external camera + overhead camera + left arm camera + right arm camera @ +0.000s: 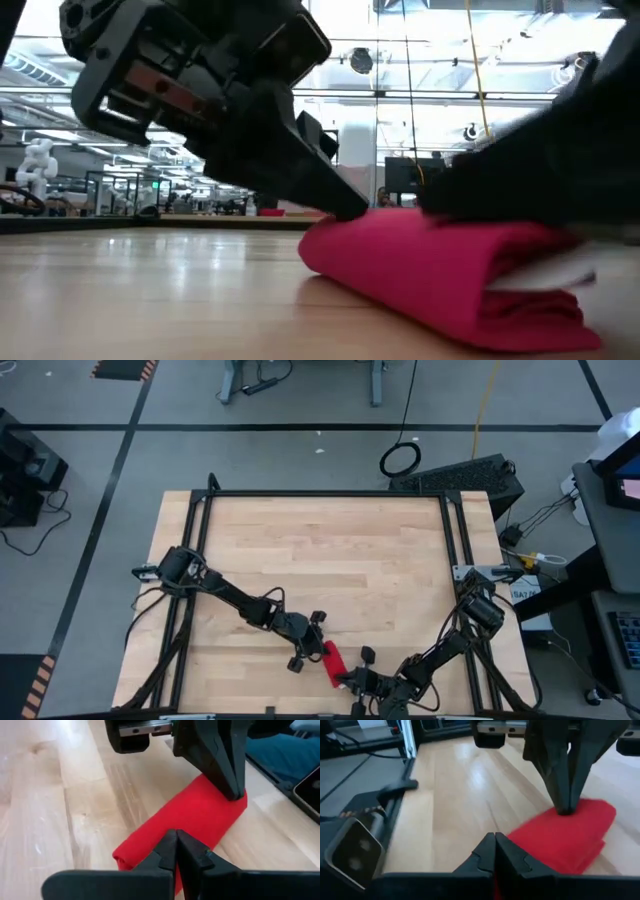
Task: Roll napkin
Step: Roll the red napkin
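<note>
Wood table [330,560] mostly bare; rolled napkin [332,661] nr front edge, both hands closed tips-on: left hand [318,647], right hand [352,678].

Both closed grippers' tips on napkin [560,840]

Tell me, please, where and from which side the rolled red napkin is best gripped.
Grip the napkin at either end of its roll, coming from above, claw fingers straddling its width. It lies as a flat, soft roll on the table, thick enough to pinch. The left claw and right claw already press there.
</note>
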